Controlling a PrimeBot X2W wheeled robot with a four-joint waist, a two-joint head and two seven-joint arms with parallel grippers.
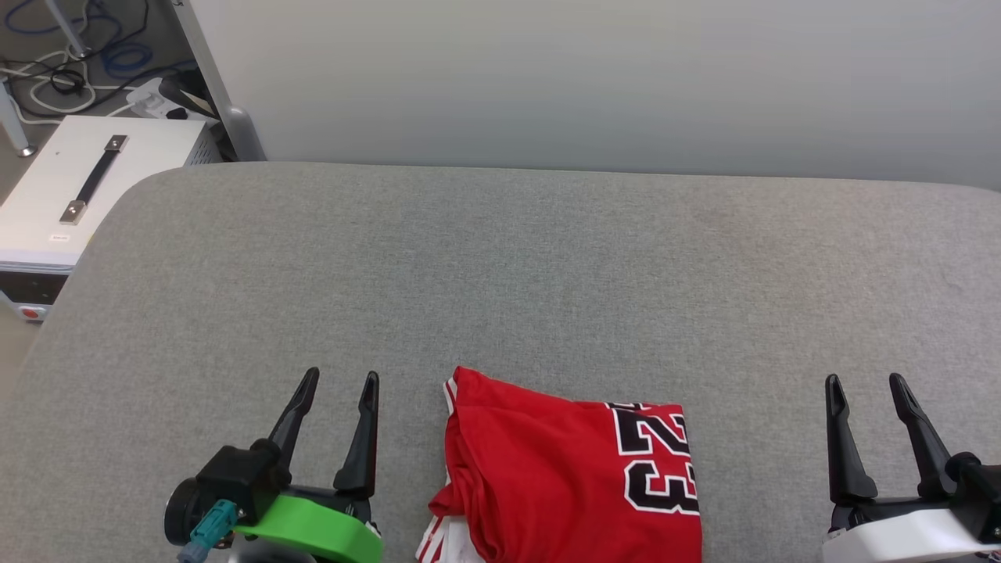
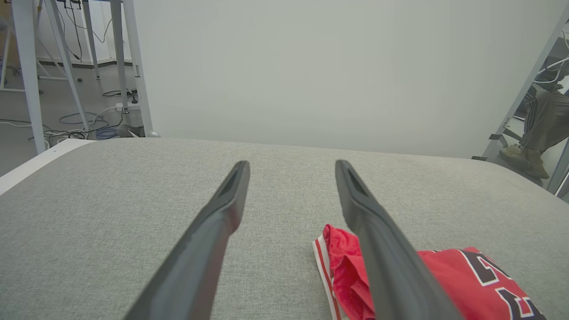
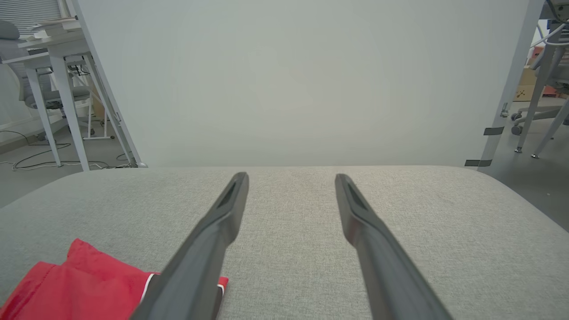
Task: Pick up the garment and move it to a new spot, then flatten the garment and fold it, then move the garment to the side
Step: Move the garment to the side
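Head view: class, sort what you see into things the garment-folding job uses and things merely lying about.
Belongs to the job: red garment; left hand; right hand; grey padded surface it lies on.
Just lying about: white case with handle; floor cables; power strip.

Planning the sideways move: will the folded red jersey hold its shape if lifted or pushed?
Probably floppy: the garment lies in soft layers, so a one-edge lift likely unfolds it. Looks thin and light; pushing may bunch it.

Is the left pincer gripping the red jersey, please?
No, the left pincer stands open and empty beside the folded red jersey, with a strip of the grey padded surface showing between them.
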